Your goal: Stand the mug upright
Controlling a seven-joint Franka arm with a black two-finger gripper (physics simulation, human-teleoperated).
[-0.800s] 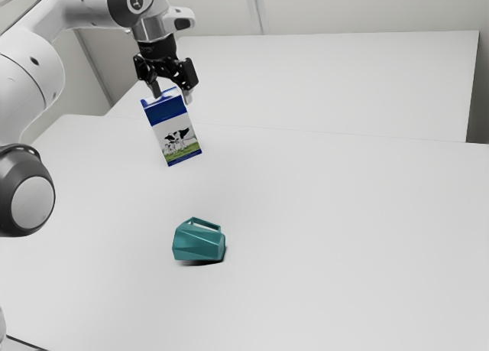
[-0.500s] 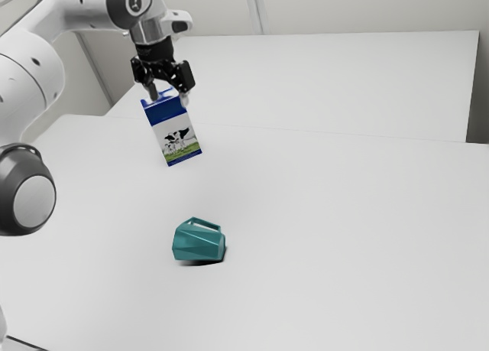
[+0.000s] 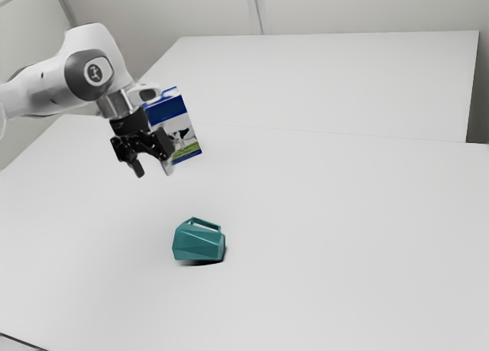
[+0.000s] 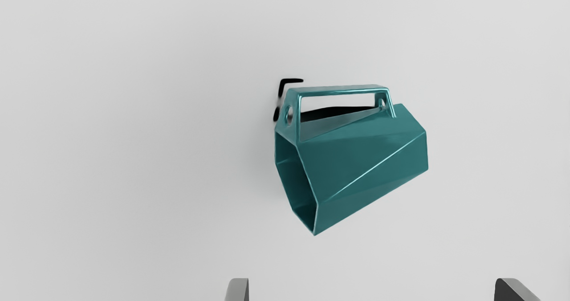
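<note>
My gripper (image 3: 153, 170) hangs above the table with its fingers spread apart, toward the exterior view's upper left from the mug. The teal faceted mug (image 3: 199, 242) lies on its side on the table, apart from the gripper. In the wrist view, the gripper (image 4: 372, 287) shows two well-separated fingertips with nothing held between them. Ahead of those tips, the mug (image 4: 360, 158) is seen with its angular handle along one side and its hollow mouth partly facing the camera.
A blue and white milk carton (image 3: 177, 129) with a cow picture stands behind the gripper, partly hidden by it. The white table (image 3: 328, 244) carries both objects; a second white surface (image 3: 328, 83) lies beyond it.
My arm has moved away from above the carton, down and toward the exterior view's left, so the gripper now hangs in front of the carton. Mug and carton have stayed put.
</note>
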